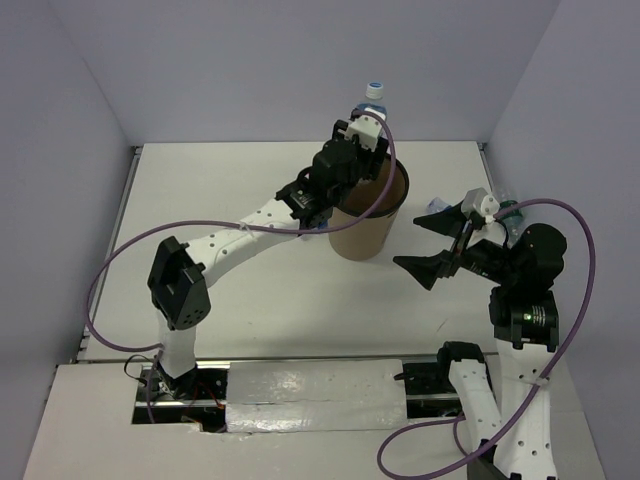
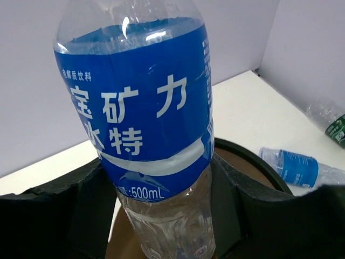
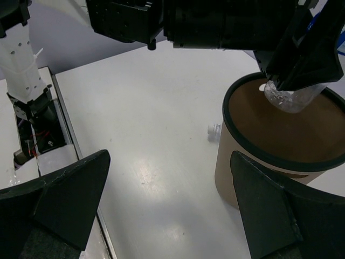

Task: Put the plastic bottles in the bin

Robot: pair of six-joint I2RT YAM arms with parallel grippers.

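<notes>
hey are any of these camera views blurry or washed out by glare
Top external: evenly lit, sharp, no glare on the table. Left wrist: the held bottle fills the frame, label crisp, small highlights on its shoulder; the lying bottle behind looks slightly soft. Right wrist: a bright glare patch on the table, and the left arm overhead is nearly black.

Table (image 1: 220,190): white, walled at the far, left and right edges.
Bin (image 1: 360,238): upright, mid-table, nearer the far edge.
Blue-label bottle (image 2: 302,168): lying on its side, right of the bin.
Green-label bottle (image 2: 335,129): by the right edge.
White cap (image 3: 214,131): beside the bin's base.
</notes>
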